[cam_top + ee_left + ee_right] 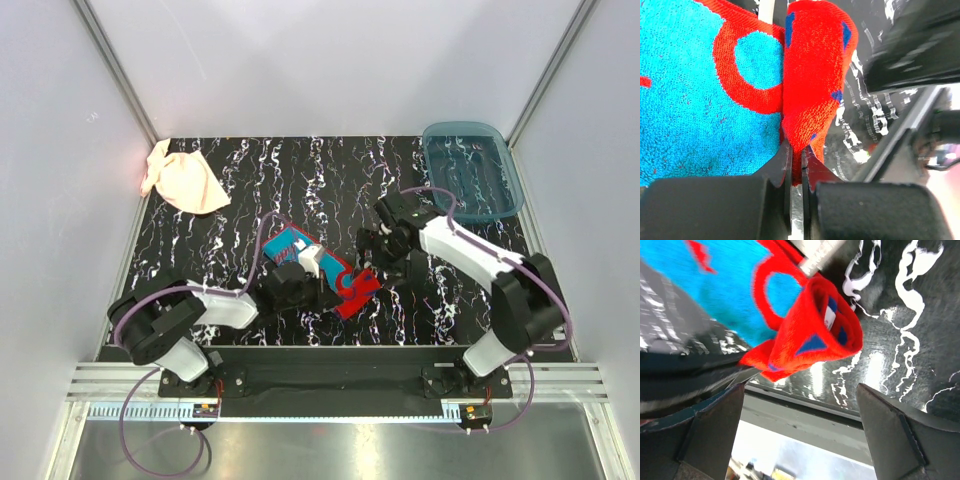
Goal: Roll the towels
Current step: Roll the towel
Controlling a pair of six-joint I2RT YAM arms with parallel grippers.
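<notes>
Your left gripper [796,162] has its jaws squeezed almost shut on the red edge of the blue towel [690,110]. That corner is folded up into a fat red flap with little blue specks. The rest of it lies flat: bright blue terry with a red ring pattern and red edging. It sits mid-table near the front, between your two arms.

Your right gripper [800,425] hangs just beside that flap, jaws spread wide with nothing in them. There's a small pale patch inside the fold, maybe a tag, but it's too blurry to read.

Further back, the peach towel [185,182] is plain and crumpled in the far left corner of the black marbled table [300,180]. The translucent blue tray [510,180] sits in the far right corner, well apart from both towels.
</notes>
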